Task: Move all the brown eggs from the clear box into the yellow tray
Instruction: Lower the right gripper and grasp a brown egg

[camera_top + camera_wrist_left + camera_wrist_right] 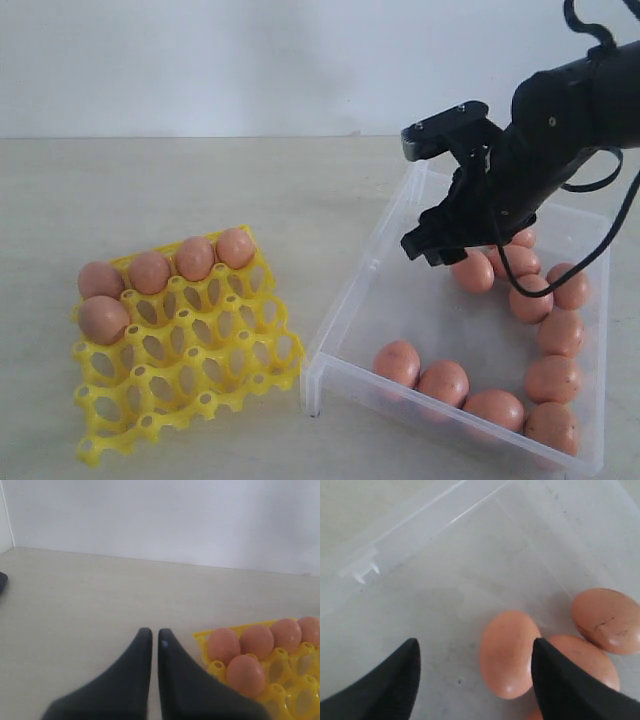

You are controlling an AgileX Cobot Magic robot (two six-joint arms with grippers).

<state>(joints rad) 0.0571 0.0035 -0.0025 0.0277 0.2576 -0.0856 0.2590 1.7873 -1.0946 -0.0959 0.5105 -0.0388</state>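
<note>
right hand (475, 649) hangs over the far-left part of the clear box (352, 300), fingers wide apart, nothing held. One of the brown eggs (509, 652) lies on the box floor between the fingers, close to one of them, not gripped. Two more sit just beside it. Around eleven eggs in the box, strung along its right and near walls. A black cable (588, 188) off the right arm hangs in loops above the far-right eggs. yellow tray (190, 372) sits on the surface (250, 190) left of the box, near its near-left corner. Five eggs in it: four fill the far row, one in the next row at the left end. The box's left wall stands between tray and loose eggs. left hand (154, 636) is above bare surface near the tray's egg corner, fingers together bar a thin slit, empty.
</note>
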